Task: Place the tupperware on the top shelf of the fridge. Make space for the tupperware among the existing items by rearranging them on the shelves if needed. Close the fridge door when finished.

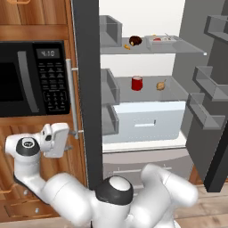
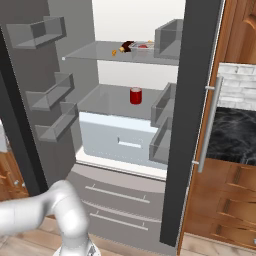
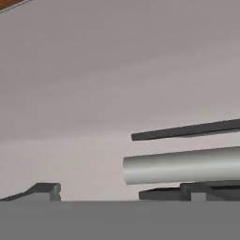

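**Fridge open, tupperware on the top shelf, gripper by the door handle**

In the left base view the fridge (image 1: 147,111) stands open across the centre and right of the frame. The tupperware (image 1: 162,41) sits on the top shelf (image 1: 187,50), upper centre, with a brown item (image 1: 136,41) just beside it on the left. On the shelf below stand a red item (image 1: 136,83) and, apart to its right, a brownish onion-like one (image 1: 161,85). The fridge door (image 1: 87,89) stands edge-on left of centre; its silver bar handle (image 1: 71,98) lies beside the black microwave (image 1: 31,78). The gripper (image 3: 119,191), lower left in that view, faces the door near the handle, fingers spread wide, holding nothing.
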Available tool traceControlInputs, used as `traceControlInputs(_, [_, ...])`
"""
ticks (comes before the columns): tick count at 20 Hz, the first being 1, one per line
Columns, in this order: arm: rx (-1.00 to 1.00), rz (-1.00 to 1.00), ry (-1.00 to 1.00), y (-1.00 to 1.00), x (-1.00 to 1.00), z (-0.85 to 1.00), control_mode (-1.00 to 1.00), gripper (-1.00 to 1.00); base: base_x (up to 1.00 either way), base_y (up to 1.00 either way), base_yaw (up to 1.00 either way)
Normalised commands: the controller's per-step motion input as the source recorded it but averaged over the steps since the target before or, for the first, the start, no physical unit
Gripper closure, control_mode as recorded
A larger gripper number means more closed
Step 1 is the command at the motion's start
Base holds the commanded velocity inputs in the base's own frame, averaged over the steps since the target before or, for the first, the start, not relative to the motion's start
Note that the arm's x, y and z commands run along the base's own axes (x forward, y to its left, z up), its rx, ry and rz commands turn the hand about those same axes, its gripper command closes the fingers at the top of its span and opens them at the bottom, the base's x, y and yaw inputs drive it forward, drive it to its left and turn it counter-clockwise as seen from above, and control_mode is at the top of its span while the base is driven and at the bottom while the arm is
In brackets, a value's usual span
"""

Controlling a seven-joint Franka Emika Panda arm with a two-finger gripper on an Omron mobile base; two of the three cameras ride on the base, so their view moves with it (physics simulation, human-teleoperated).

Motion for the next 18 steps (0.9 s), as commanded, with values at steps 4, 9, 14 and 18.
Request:
traceControlInputs(4, [-0.08,-0.22,0.14,-0.55,0.12,-0.05,-1.0,-1.0,0.0,0.0,0.0])
traceControlInputs(9, [-0.01,-0.22,0.14,-0.96,0.21,0.0,-1.0,-1.0,0.0,0.0,0.0])
traceControlInputs(14, [0.0,-0.11,0.13,-1.0,0.55,0.0,-1.0,-1.0,0.0,0.0,0.0])
traceControlInputs(18, [0.02,0.0,0.07,-0.96,0.83,0.0,-1.0,-1.0,0.0,0.0,0.0])
